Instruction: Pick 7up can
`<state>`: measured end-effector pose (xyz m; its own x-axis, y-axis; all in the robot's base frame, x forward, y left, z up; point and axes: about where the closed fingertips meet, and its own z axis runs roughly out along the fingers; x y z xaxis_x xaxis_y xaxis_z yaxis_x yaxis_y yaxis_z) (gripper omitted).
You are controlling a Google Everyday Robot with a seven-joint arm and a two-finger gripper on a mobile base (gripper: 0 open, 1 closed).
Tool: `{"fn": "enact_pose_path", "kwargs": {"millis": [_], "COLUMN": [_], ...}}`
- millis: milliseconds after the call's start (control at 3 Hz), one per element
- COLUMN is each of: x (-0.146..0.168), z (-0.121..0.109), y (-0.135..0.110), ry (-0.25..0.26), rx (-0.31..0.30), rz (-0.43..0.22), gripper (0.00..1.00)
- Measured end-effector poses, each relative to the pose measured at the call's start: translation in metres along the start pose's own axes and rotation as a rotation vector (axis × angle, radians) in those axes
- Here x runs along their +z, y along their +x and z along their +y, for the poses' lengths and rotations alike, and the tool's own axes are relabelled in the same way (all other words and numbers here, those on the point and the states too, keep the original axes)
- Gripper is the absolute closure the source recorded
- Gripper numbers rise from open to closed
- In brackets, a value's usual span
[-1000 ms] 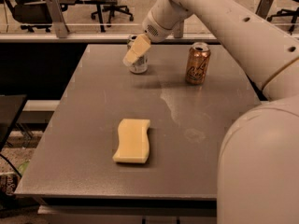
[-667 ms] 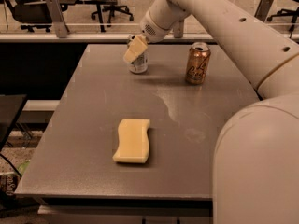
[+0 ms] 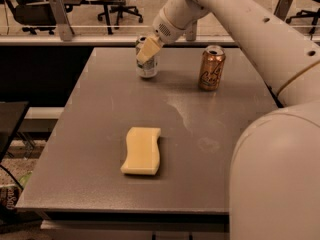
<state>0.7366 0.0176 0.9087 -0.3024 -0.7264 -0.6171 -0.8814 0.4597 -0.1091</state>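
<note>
The 7up can [image 3: 147, 67], pale silvery-white with greenish print, stands upright near the far edge of the grey table [image 3: 100, 134], left of centre. My gripper [image 3: 147, 51] reaches down from the upper right on the white arm. It sits right at the can's top and covers the can's upper front. The can rests on the table surface.
A copper-orange can [image 3: 211, 68] stands upright to the right of the 7up can, about a can's height away. A pale yellow wavy sponge [image 3: 142, 150] lies in the middle of the table. My arm's white body [image 3: 277, 184] fills the right foreground. Office chairs stand beyond the table.
The gripper has shifted only slightly at the can's top. The can, the copper-orange can and the sponge have not moved.
</note>
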Motion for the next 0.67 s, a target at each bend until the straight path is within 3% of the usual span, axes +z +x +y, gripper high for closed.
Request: {"fn": "enact_pose_path", "kwargs": {"millis": [333, 667], "x": [-0.024, -0.062], "z": [0.011, 0.033], "y": [-0.013, -0.041], "ry": [-0.044, -0.101], "rx": [-0.052, -0.159], "rz": [-0.038, -0.088], "gripper": [0.96, 1.00]}}
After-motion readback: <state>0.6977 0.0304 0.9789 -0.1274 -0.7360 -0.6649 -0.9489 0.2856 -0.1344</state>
